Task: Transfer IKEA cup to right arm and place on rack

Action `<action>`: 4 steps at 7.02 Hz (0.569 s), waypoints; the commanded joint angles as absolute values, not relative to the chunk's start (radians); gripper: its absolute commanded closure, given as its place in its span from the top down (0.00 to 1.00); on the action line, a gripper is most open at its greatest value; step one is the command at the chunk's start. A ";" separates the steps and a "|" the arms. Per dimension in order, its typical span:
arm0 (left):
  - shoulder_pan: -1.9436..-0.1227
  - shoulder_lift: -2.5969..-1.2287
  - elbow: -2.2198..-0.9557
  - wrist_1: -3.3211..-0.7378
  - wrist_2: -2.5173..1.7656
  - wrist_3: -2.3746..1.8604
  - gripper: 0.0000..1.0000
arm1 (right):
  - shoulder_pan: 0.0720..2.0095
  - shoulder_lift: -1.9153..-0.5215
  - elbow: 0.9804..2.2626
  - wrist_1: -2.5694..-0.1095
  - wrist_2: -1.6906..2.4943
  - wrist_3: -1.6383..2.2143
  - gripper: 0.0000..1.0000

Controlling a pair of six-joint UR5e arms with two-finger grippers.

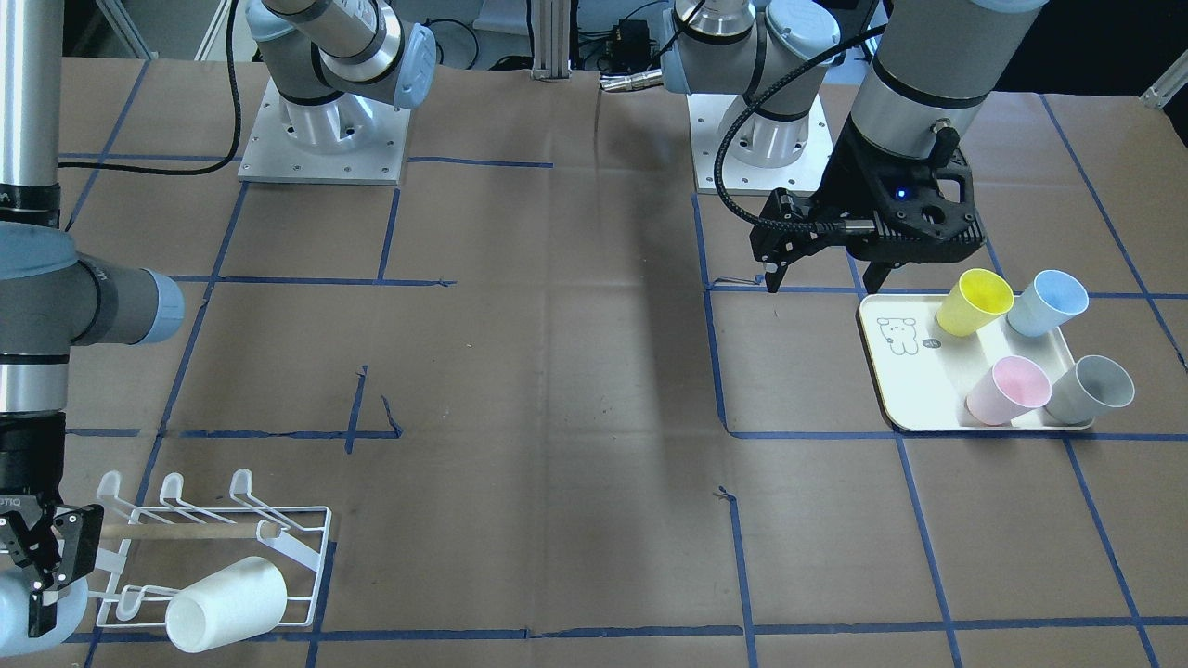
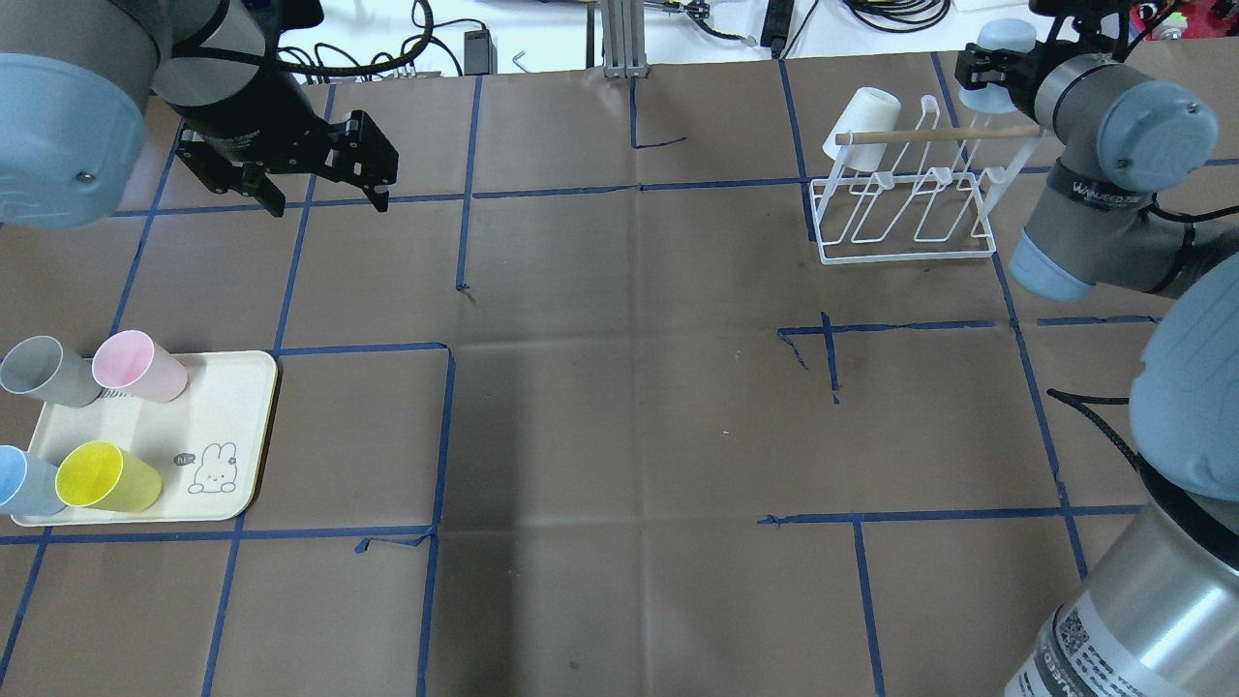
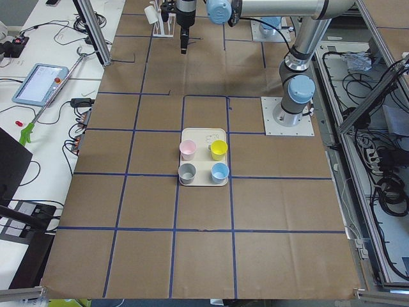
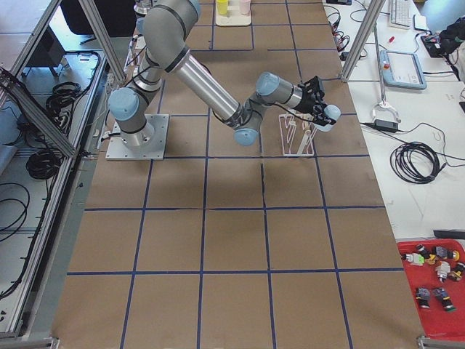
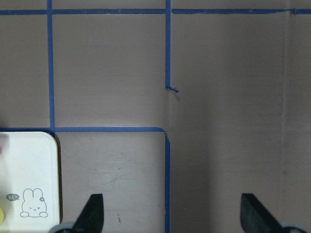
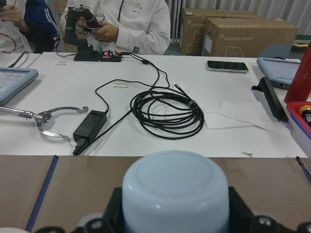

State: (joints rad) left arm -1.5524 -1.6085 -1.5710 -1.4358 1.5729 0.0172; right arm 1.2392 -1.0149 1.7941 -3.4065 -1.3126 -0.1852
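A pale blue cup (image 6: 175, 189) is filling the bottom of the right wrist view, its closed, rounded base showing towards the top. The right gripper (image 2: 980, 70) is clamping it from both sides, with one black finger (image 6: 104, 218) pressing each flank, so the jaws are standing only as wide as the cup's body. Beyond it, a white desk is carrying a coiled black cable (image 6: 167, 109), and a person in a white sleeve (image 6: 146, 24) is sitting at the far edge.

In the overhead view the gripped cup is hanging at the far right corner of the white wire rack (image 2: 905, 208), just past the right end of the wooden dowel (image 2: 934, 134). Whether the cup is touching a prong, the pictures are not showing. A white cup (image 2: 861, 116) is already sitting tilted on the rack's far left prong, with its base leaning away from the dowel.

Well apart, on the far left of the table, the left gripper (image 2: 329, 203) is hovering above bare brown paper with its jaws spread wide and nothing between them. Nearer on that side, a cream tray (image 2: 232, 387) with a rabbit drawing is lying flat. It is bearing a pink cup (image 2: 140, 366), a grey cup (image 2: 48, 371), a yellow cup (image 2: 106, 476) and a second blue cup (image 2: 24, 481).
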 commanded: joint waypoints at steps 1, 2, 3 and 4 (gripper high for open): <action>-1.552 -1.609 -1.572 -1.436 1.572 0.017 0.99 | 1.239 -1.014 1.822 -3.410 -1.312 -0.181 0.12; -1.552 -1.609 -1.572 -1.436 1.572 0.018 0.99 | 1.239 -1.014 1.822 -3.410 -1.312 -0.184 0.38; -1.552 -1.609 -1.572 -1.436 1.572 0.018 0.99 | 1.239 -1.014 1.822 -3.399 -1.312 -0.167 0.99; -1.552 -1.609 -1.574 -1.436 1.574 0.018 0.99 | 1.239 -1.017 1.819 -3.393 -1.313 -0.164 1.00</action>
State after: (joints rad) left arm -1.5524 -1.6091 -1.5729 -1.4358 1.5727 0.0183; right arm 1.2394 -1.0148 1.8208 -3.4012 -1.3119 -0.1716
